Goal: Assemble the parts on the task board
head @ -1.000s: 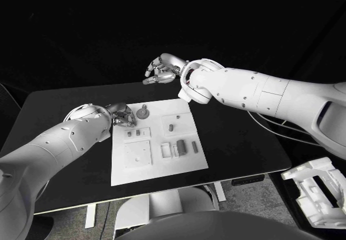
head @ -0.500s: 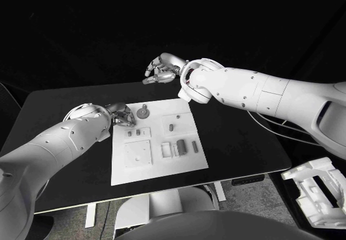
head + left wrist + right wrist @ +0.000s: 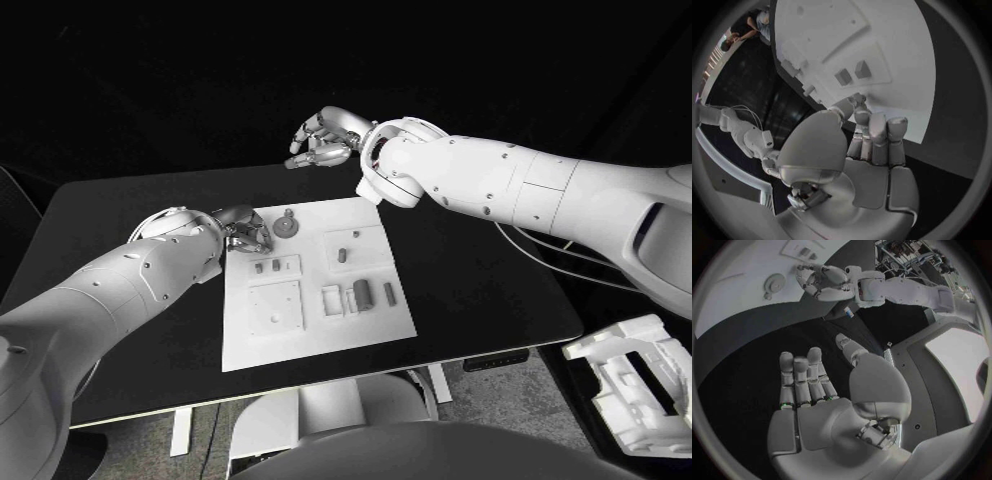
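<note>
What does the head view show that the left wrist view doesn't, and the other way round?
Head view alone: the whole task board on the black table, the round part at its far end, and the right hand raised beyond the table's far edge with nothing in it.

Left wrist view alone: the underside of the left hand, its fingers curled together over the board's edge, holding nothing I can make out.

Both: the left hand at the board's edge, and the two small dark parts standing side by side in the board.

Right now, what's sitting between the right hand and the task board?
Nothing: in the head view only bare black table separates the right hand, raised beyond the far edge, from the task board. The right wrist view agrees.
</note>
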Available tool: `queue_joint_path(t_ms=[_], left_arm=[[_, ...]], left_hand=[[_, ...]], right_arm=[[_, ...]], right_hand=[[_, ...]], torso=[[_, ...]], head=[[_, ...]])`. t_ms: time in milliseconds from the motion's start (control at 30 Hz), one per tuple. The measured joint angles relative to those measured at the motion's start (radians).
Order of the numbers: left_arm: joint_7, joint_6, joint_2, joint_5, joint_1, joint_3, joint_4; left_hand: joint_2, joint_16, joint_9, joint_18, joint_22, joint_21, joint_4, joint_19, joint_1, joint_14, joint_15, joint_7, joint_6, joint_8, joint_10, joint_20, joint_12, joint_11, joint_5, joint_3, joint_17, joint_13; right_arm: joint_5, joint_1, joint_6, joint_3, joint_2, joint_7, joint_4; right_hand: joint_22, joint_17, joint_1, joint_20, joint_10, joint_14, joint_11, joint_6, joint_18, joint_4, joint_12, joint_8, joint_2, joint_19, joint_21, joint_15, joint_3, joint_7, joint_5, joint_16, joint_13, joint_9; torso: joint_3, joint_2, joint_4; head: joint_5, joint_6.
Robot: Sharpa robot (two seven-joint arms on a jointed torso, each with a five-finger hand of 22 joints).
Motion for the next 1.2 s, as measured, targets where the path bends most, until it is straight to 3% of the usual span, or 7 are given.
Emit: queue_joint_path(t_ms=[400, 833, 1033, 1200], left_arm=[[0.002, -0.019, 0.001, 0.0, -0.002, -0.001, -0.001], [-0.02, 0.009, 0.003, 0.002, 0.001, 0.001, -0.003], [-0.028, 0.015, 0.004, 0.005, 0.001, 0.001, -0.003], [-0.03, 0.015, 0.005, 0.005, 0.0, 0.0, -0.003]], left_hand=[[-0.001, 0.0, 0.0, 0.0, 0.0, 0.0, 0.0, 0.0, 0.001, 0.0, 0.0, 0.001, -0.001, 0.003, 0.0, 0.0, 0.0, 0.0, -0.001, 0.0, 0.0, 0.0], [-0.001, 0.0, 0.002, 0.0, 0.0, 0.0, 0.0, -0.004, 0.001, -0.004, 0.004, 0.002, -0.002, 0.003, 0.0, -0.004, 0.0, 0.0, -0.001, 0.0, -0.001, -0.001], [-0.002, 0.0, -0.011, 0.0, 0.0, 0.0, 0.003, -0.013, 0.002, -0.022, 0.011, 0.026, -0.027, -0.032, -0.02, -0.006, -0.008, 0.006, -0.001, 0.009, -0.005, -0.005], [-0.002, 0.0, -0.023, 0.0, 0.0, 0.0, 0.004, -0.019, 0.002, -0.025, 0.01, 0.017, -0.086, -0.057, -0.028, -0.004, -0.008, 0.008, -0.001, 0.016, -0.007, -0.006]], right_arm=[[0.0, 0.0, 0.0, 0.0, 0.002, 0.0, -0.001], [0.0, 0.0, 0.0, 0.0, 0.004, 0.0, -0.004], [0.0, 0.0, 0.0, 0.0, 0.005, 0.0, -0.005], [0.0, 0.0, 0.0, 0.0, 0.005, 0.0, -0.005]], right_hand=[[0.0, 0.0, 0.0, 0.0, 0.0, 0.0, 0.0, 0.0, 0.0, 0.0, 0.0, 0.0, 0.0, 0.0, 0.0, 0.0, 0.0, 0.0, 0.0, 0.0, -0.001, 0.0], [0.0, 0.0, 0.0, 0.0, 0.0, 0.0, 0.0, 0.0, 0.0, 0.0, 0.0, 0.0, 0.0, 0.0, 0.0, 0.0, 0.0, 0.0, 0.0, 0.0, 0.0, 0.0], [0.0, 0.0, 0.0, 0.0, 0.0, 0.0, 0.0, 0.0, 0.0, 0.0, 0.0, 0.0, 0.0, 0.0, 0.0, 0.0, 0.0, 0.0, 0.0, 0.0, 0.0, 0.0], [0.0, 0.0, 0.0, 0.0, 0.0, 0.0, 0.0, 0.0, 0.0, 0.0, 0.0, 0.0, 0.0, 0.0, 0.0, 0.0, 0.0, 0.0, 0.0, 0.0, 0.0, 0.0]], torso=[[0.0004, 0.0, 0.0011], [-0.0009, 0.0, 0.0011], [-0.001, 0.0, 0.0009], [-0.0011, -0.001, 0.0009]], head=[[-0.002, 0.0], [-0.002, -0.003], [-0.001, -0.004], [-0.002, -0.004]])
